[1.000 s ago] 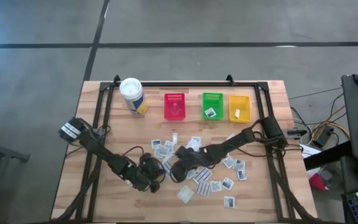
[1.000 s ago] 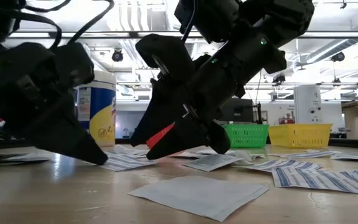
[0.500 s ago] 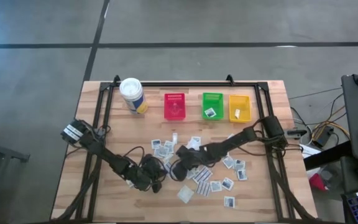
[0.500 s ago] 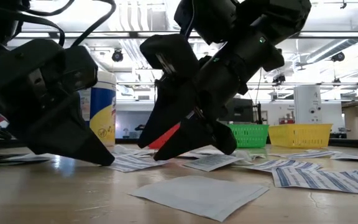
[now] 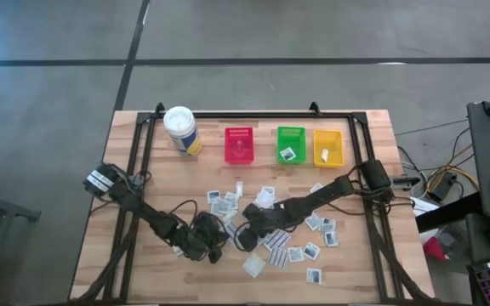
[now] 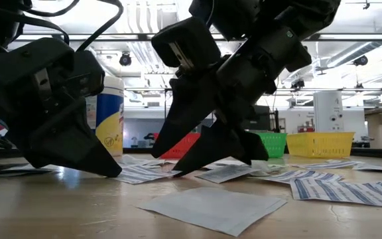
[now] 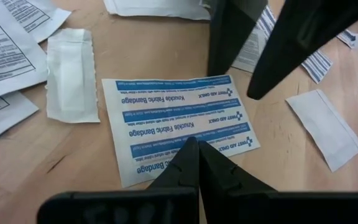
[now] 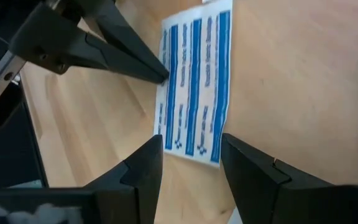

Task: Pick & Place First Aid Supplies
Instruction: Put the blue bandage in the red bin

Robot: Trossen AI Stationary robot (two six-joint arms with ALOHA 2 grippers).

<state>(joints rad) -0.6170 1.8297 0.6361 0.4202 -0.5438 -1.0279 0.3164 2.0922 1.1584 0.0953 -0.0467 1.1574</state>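
Observation:
Many small white packets (image 5: 313, 238) lie scattered on the wooden table's near half. Among them is one oblong packet with blue stripes (image 7: 179, 118) between my two grippers. My left gripper (image 7: 191, 148) is shut, its tip down on this packet. My right gripper (image 8: 191, 142) comes from the opposite side, slanting down, and is open. Its two fingers (image 7: 229, 43) stand at either side of the packet's end (image 8: 190, 152); whether they touch it I cannot tell. In the low view both grippers reach down to the tabletop. My left gripper presses its shut fingertips (image 8: 164, 78) onto the striped packet near one long edge (image 7: 194, 138). It comes slanting down from the table's left. The packet lies flat on the wood.
Red (image 5: 239, 144), green (image 5: 290, 144) and yellow (image 5: 328, 146) bins stand in a row at the far side. The green and yellow ones each hold a packet. A white canister (image 5: 181, 129) stands at the far left. A larger white packet (image 6: 211, 207) lies near the front edge.
My right gripper has rolled and come a little lower over the striped packet, its fingers staying apart. My left gripper has rolled slightly on the spot and stays shut. The packet has kept its place.

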